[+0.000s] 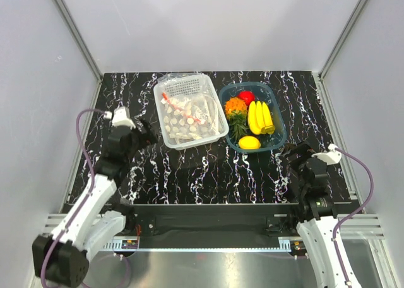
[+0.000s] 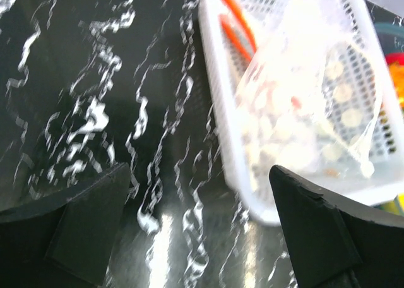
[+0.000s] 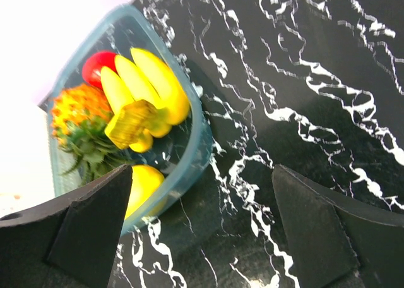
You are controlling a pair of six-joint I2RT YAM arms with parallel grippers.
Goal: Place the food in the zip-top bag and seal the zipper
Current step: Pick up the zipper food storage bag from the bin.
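The clear dotted zip-top bag (image 1: 188, 116) lies in the white perforated basket (image 1: 177, 86); it also shows in the left wrist view (image 2: 297, 105). The food sits in the blue-tinted tub (image 1: 276, 114): orange piece with green leaves (image 1: 237, 111), red fruit (image 1: 246, 96), banana bunch (image 1: 260, 117), lemon (image 1: 250, 143). The right wrist view shows the bananas (image 3: 142, 89) and lemon (image 3: 145, 184) too. My left gripper (image 1: 146, 136) is open and empty left of the basket. My right gripper (image 1: 291, 154) is open and empty, right of and nearer than the tub. The zipper shows as a red-orange strip.
The black marbled tabletop (image 1: 208, 168) runs between grey walls. Basket and tub stand side by side at the back middle. Purple cables loop beside both arms.
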